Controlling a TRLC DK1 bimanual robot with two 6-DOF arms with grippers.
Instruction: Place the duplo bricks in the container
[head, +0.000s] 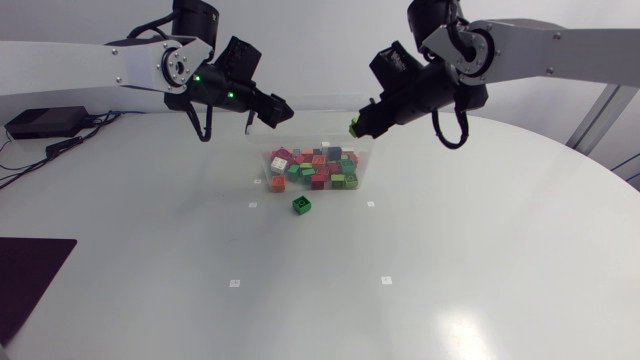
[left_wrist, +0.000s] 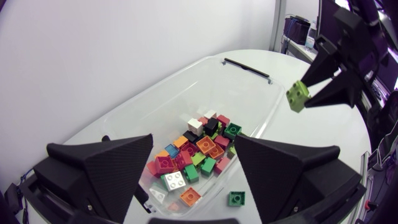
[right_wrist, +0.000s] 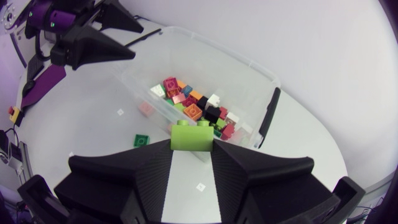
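Observation:
A clear plastic container (head: 318, 144) at the table's middle back holds several coloured duplo bricks (head: 312, 168). One dark green brick (head: 301, 204) lies on the table just in front of it. My right gripper (head: 358, 125) hangs above the container's right end, shut on a lime green brick (right_wrist: 192, 135). That lime brick (left_wrist: 298, 95) also shows in the left wrist view, over the container's far end. My left gripper (head: 272, 110) hovers above the container's left end. Its fingers (left_wrist: 106, 165) stand wide open with nothing between them, the brick pile (left_wrist: 193, 155) lying below.
A dark purple mat (head: 28, 280) lies at the table's left front edge. Small white markers (head: 235, 283) dot the surface in front of the container. A black bar (right_wrist: 269, 115) lies along the container's end.

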